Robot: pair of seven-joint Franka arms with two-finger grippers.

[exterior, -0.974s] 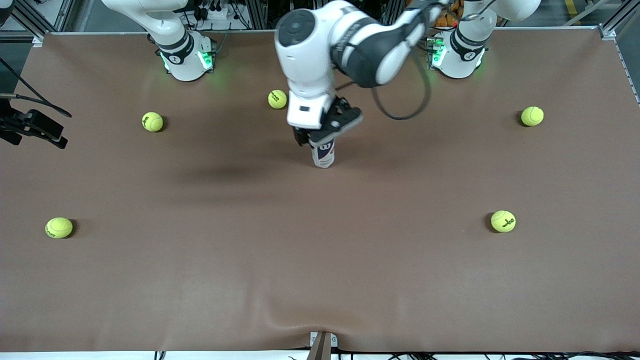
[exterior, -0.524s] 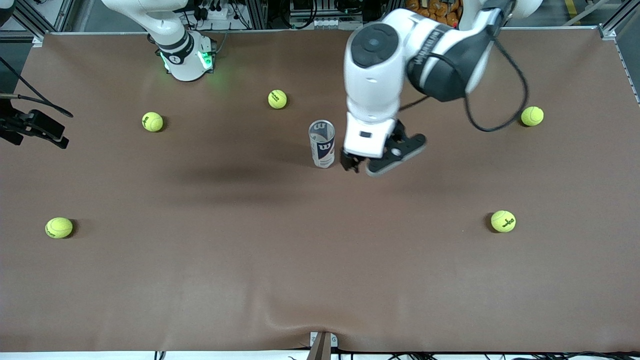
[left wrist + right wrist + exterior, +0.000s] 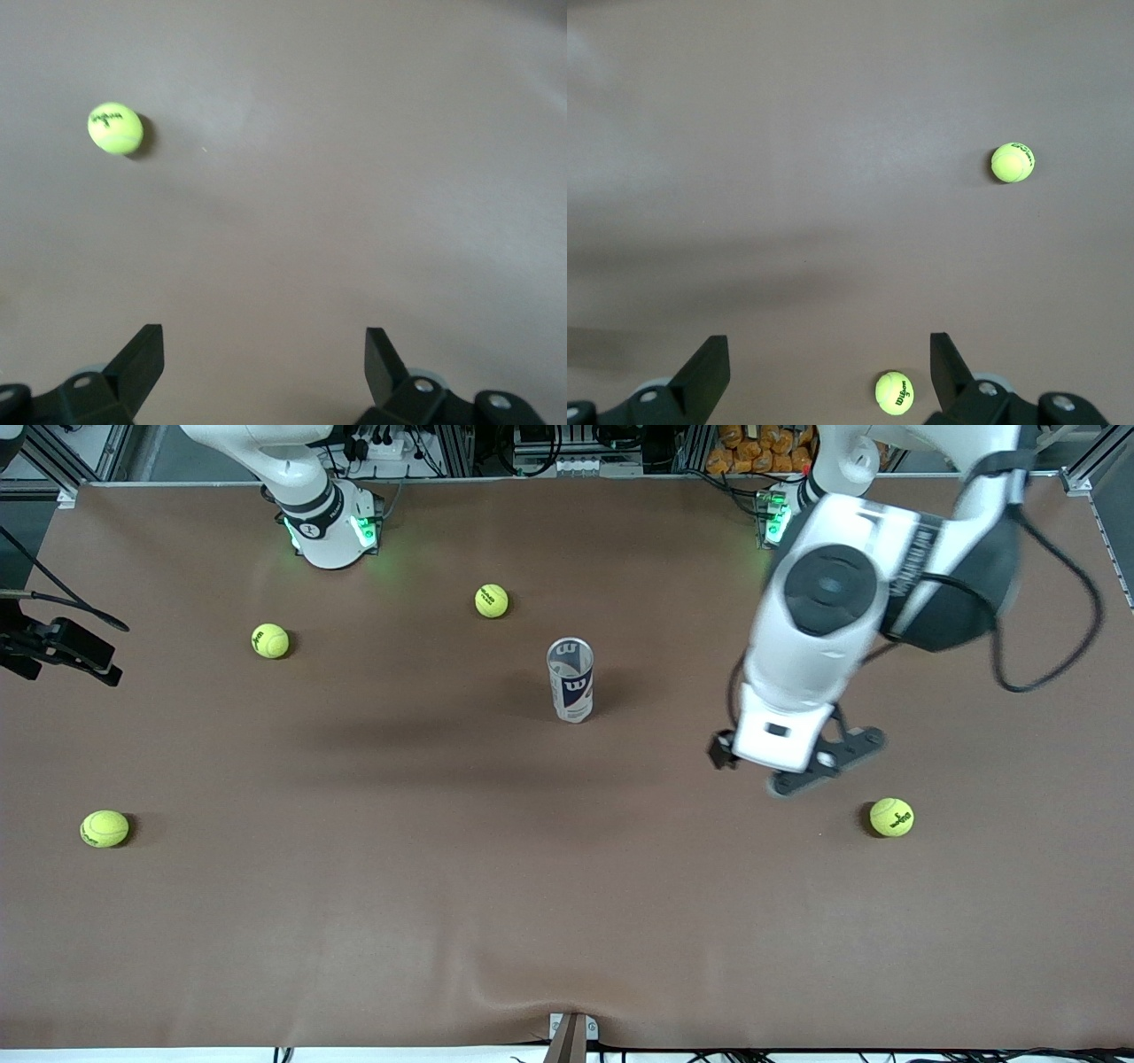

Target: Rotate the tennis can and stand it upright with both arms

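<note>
Since a moment ago the left gripper (image 3: pixel 769 772) has swung away from the tennis can (image 3: pixel 570 679) toward its own end of the brown table (image 3: pixel 354 886), and hangs over bare cloth near a tennis ball (image 3: pixel 891 817), jaws spread and empty. That can stands upright mid-table (open end up), untouched. Off to its side, the right gripper (image 3: pixel 829 376) waits, jaws spread, above two balls (image 3: pixel 1012 162).
</note>
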